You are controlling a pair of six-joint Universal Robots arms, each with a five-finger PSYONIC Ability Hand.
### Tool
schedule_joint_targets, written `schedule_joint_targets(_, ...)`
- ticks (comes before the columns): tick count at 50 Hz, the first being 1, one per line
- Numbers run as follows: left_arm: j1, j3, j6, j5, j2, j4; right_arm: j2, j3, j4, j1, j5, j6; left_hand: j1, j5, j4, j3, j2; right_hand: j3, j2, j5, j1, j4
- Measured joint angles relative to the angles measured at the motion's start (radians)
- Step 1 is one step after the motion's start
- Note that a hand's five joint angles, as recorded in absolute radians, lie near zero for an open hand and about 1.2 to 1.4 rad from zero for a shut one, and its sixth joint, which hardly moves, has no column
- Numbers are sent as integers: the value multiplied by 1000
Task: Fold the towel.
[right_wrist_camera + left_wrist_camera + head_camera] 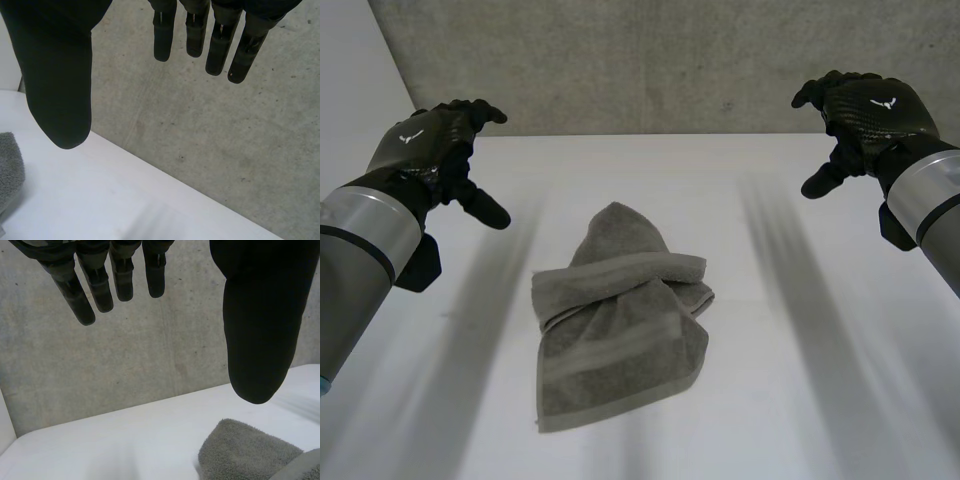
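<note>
The left hand (432,142) is hovering above the table, out to the left of the towel and farther back than it, well apart from the cloth. It is ending a grey arm (360,250) that is reaching in from the towel's near left. The hand is hanging released. In the left wrist view its fingers (100,287) are pointing out straight with small gaps between them, and the thumb (257,340) is standing wide of them, closing on nothing. The towel's rounded hump is showing past the thumb tip, apart from it.

The towel (620,325) is lying on the white table (800,400), about midway between the two hands and touching neither. It is grey, bunched and loosely half folded. A rounded hump is pointing toward the back, a thick rolled band is crossing its middle, and a flatter flap with a woven stripe is spreading toward the front. A concrete wall (620,60) is rising beyond the towel, behind the table's far edge.

The right hand (868,112) is hovering out to the right of the towel and farther back than it, also well apart from it — much like the left. It too is hanging released. In the right wrist view its fingers (220,42) are reaching out straight, the thumb (55,80) is standing clear of them, and they are gripping nothing. A grey edge of the towel is showing beside the thumb, apart from it.
</note>
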Motion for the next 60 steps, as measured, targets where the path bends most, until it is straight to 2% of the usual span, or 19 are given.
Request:
schedule_joint_targets(30,-1,-3,-2,63,-23,0,29,0,-3,-7,-28,-9,-1,0,-2,-2,-2,-36,-25,-30,-28,-31)
schedule_joint_targets(33,-1,-3,-2,74,-30,0,38,-1,-4,-8,-33,-11,-82,-64,-82,-83,-85,-97,-73,-94,-80,-88)
schedule_joint_targets(39,-1,-4,-3,85,-40,1,50,-1,-5,-9,-42,-13,-92,-73,-95,-96,-95,-95,-72,-97,-79,-86)
schedule_joint_targets(40,-1,-4,-3,86,-40,1,50,-1,-5,-9,-42,-13,-62,-56,-68,-69,-54,-91,-70,-94,-76,-83)
schedule_joint_targets(41,-2,-5,-3,86,-41,1,50,-1,-6,-10,-42,-13,67,53,50,47,49,-55,-58,-77,-58,-62)
schedule_joint_targets(42,-2,-6,-3,86,-42,1,50,-1,-6,-10,-41,-13,67,53,50,47,49,-34,-37,-56,-38,-39)
schedule_joint_targets(43,-2,-7,-3,86,-42,1,50,-1,-6,-11,-41,-13,284,270,269,266,268,-33,-36,-56,-37,-37)
schedule_joint_targets(45,-4,-11,-3,87,-42,4,50,-2,-6,-11,-40,-12,318,319,318,317,318,-33,-36,-56,-37,-37)
schedule_joint_targets(51,-18,-17,-2,99,-53,43,49,-12,-3,-13,-43,-9,-24,-17,-22,-22,-21,-98,-74,-106,-82,-89)
schedule_joint_targets(55,-41,-8,-1,114,-79,69,48,-10,-2,-15,-43,-8,-65,-60,-64,-64,-65,-98,-74,-106,-82,-89)
schedule_joint_targets(59,-92,28,23,146,-149,89,51,5,2,-17,-42,-7,-67,-63,-67,-66,-68,-98,-74,-106,-82,-89)
schedule_joint_targets(60,-131,59,63,166,-204,93,54,23,4,-18,-43,-8,-67,-63,-67,-66,-68,-98,-74,-106,-82,-89)
